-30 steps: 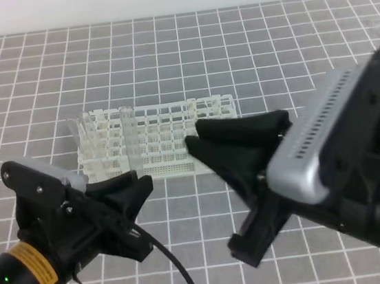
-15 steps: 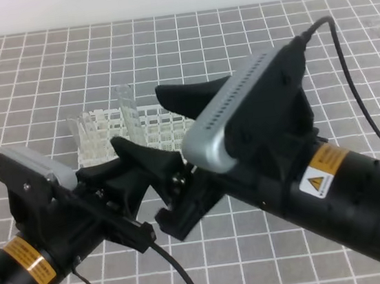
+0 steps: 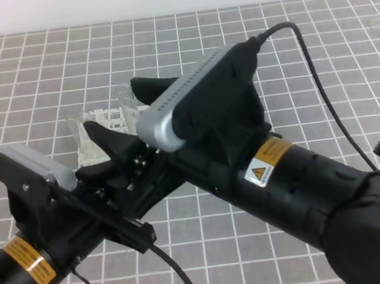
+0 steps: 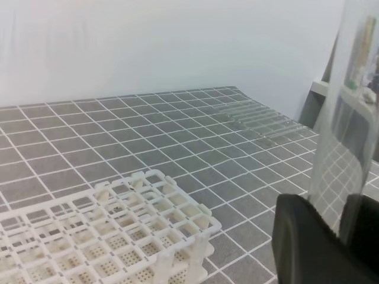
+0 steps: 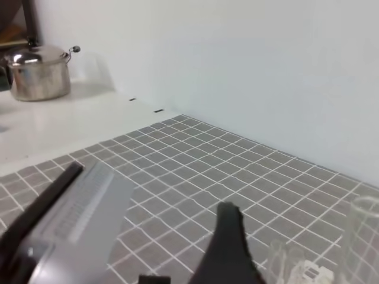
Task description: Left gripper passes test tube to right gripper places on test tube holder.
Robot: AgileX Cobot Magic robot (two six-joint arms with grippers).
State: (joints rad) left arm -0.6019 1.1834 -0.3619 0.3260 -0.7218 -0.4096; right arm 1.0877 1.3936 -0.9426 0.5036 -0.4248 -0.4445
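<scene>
Above the bench, the left tool grips the test tube upright so the right tool's spread jaws can straddle it.

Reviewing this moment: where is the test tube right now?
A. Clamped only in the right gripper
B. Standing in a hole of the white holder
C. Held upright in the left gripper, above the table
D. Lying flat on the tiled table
C: in the left wrist view the test tube rises upright from the left gripper, apart from the test tube holder; the right gripper stands open around it.
</scene>
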